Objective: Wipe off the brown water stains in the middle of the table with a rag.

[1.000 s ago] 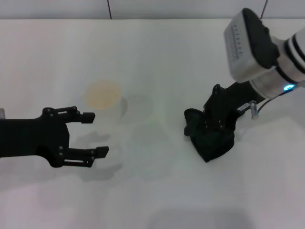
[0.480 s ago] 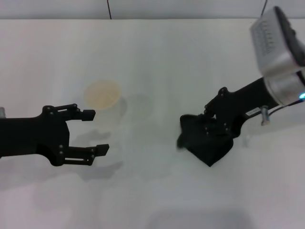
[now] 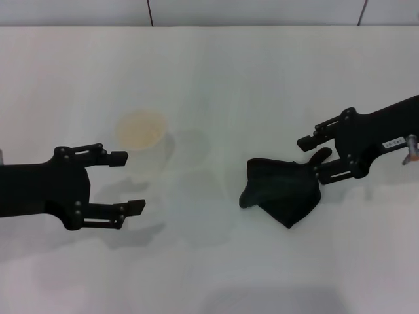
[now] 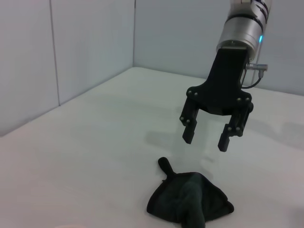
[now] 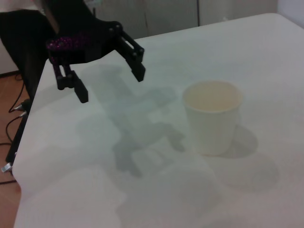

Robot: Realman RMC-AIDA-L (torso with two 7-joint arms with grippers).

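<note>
Head view: on the white tabletop (image 3: pixel 216 72) the rag (image 3: pixel 281 191) lies crumpled right of centre, and no brown stain shows anywhere, so the wiping looks finished. The right hand (image 3: pixel 313 157) hovers at the rag's edge, jaws spread, gripping nothing; the left hand (image 3: pixel 127 183) waits open beside a white paper cup (image 3: pixel 140 133).

Left wrist view: the right hand (image 4: pixel 206 137) hangs clear above the rag (image 4: pixel 190 203).

Right wrist view: the left hand (image 5: pixel 108 80) gapes near the cup (image 5: pixel 212 116).
</note>
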